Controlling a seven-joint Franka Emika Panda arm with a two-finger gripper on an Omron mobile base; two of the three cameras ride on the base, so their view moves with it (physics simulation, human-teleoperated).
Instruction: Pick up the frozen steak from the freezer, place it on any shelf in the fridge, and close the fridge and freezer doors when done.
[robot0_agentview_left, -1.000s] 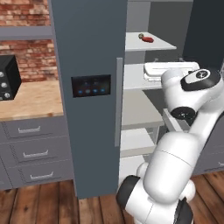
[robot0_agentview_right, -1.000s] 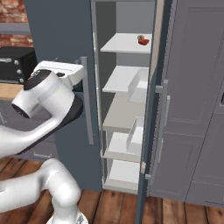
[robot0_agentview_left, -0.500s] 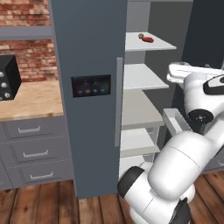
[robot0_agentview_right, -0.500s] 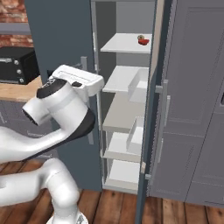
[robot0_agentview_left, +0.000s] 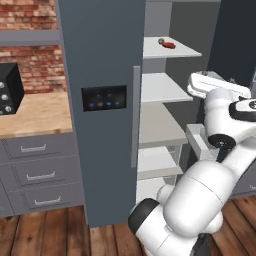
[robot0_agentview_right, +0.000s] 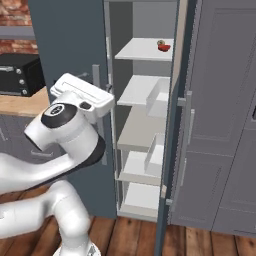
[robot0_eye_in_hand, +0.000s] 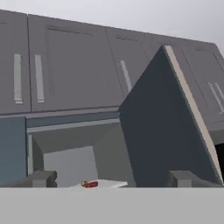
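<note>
left base: frozen steak (robot0_agentview_left: 169, 45) on top freezer (robot0_agentview_left: 165, 90) shelf, beside small olive ball (robot0_agentview_left: 161, 41).
right base: steak at shelf's right end, open door alongside.
hand: end effector (robot0_eye_in_hand: 111, 177) wide open, empty, steak ahead.
handling: likely rigid, slick; pinch across short width.

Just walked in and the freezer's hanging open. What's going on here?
The robot arm is reaching toward the open freezer, its gripper open and empty. The steak lies on the top shelf beside a small round ball, not yet touched. The door with the black panel is shut.
</note>
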